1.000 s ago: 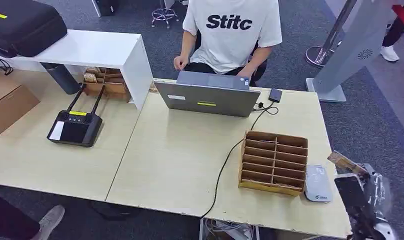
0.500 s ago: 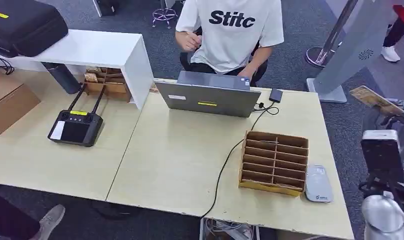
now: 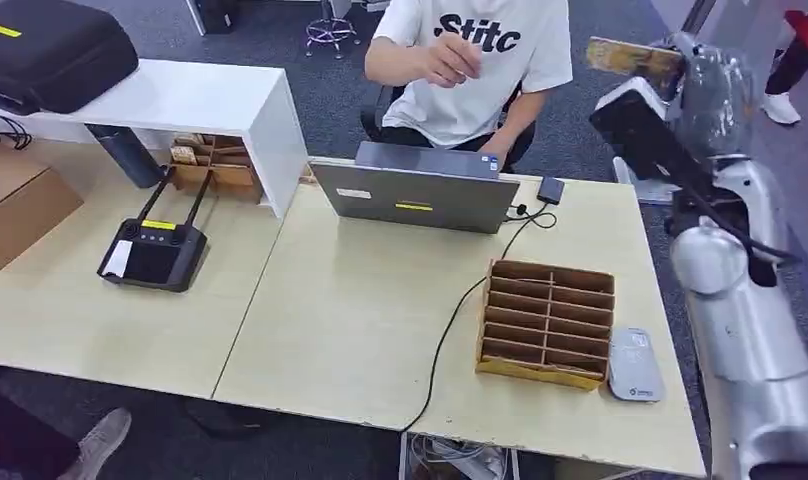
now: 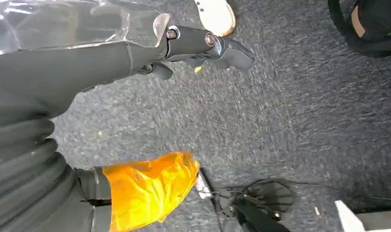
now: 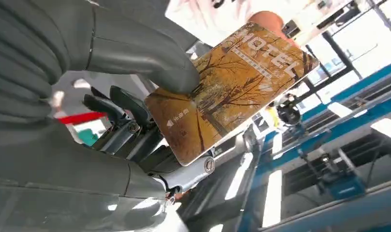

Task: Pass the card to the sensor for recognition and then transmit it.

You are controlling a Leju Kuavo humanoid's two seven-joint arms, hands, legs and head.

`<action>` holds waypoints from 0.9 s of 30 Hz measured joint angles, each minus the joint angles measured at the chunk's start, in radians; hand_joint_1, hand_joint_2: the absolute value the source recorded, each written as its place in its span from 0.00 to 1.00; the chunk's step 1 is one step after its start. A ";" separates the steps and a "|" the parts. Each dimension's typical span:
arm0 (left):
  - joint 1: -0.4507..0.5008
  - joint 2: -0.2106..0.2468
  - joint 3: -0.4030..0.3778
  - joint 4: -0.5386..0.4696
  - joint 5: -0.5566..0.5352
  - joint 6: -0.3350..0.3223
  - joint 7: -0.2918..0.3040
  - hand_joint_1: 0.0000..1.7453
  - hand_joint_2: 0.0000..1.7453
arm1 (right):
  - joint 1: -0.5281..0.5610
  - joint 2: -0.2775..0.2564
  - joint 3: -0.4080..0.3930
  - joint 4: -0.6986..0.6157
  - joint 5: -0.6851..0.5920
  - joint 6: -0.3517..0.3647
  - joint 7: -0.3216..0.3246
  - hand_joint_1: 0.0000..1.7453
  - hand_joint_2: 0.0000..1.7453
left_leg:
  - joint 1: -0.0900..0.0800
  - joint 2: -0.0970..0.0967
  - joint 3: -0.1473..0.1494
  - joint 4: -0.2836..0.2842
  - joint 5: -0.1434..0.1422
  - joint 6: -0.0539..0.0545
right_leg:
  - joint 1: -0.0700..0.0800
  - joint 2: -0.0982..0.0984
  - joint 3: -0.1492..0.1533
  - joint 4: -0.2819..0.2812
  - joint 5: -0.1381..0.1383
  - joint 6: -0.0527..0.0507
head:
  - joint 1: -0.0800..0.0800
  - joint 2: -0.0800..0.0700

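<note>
Presently the card (image 5: 230, 92) is pinched by the raised right hand (image 3: 695, 85), high above the sensor (image 3: 634, 365); scanning is judged done, so handing it to the person is called for.

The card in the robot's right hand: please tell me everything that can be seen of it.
The card is a flat rectangle with rounded corners, printed with golden autumn trees and the pale word MOTEL along one edge. It looks like glossy plastic. The right hand holds it, thumb pressed on the printed face and darker fingers behind. In the head view it is raised high to the right of the table, near the seated person, its long side roughly level.
</note>
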 joint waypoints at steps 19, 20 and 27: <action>-0.091 0.090 0.113 0.243 -0.066 0.058 -0.018 0.00 1.00 | -0.390 0.122 0.252 0.675 0.164 0.070 0.138 1.00 1.00 | 0.005 0.000 -0.002 0.000 0.000 -0.001 | 0.005 0.000 -0.002 0.000 0.001 -0.001 | 0.000 0.000; -0.093 0.089 0.116 0.244 -0.069 0.054 -0.020 0.00 1.00 | -0.396 0.126 0.259 0.697 0.165 0.073 0.143 1.00 1.00 | 0.005 0.000 -0.002 0.000 0.000 -0.001 | 0.005 0.000 -0.002 0.000 0.001 -0.001 | 0.000 0.000; -0.098 0.073 0.137 0.251 -0.077 0.038 -0.028 0.00 1.00 | -0.407 0.151 0.280 0.775 0.164 0.086 0.161 1.00 1.00 | 0.005 0.000 -0.002 0.001 0.000 -0.001 | 0.005 0.000 -0.002 -0.001 0.001 -0.001 | 0.000 0.000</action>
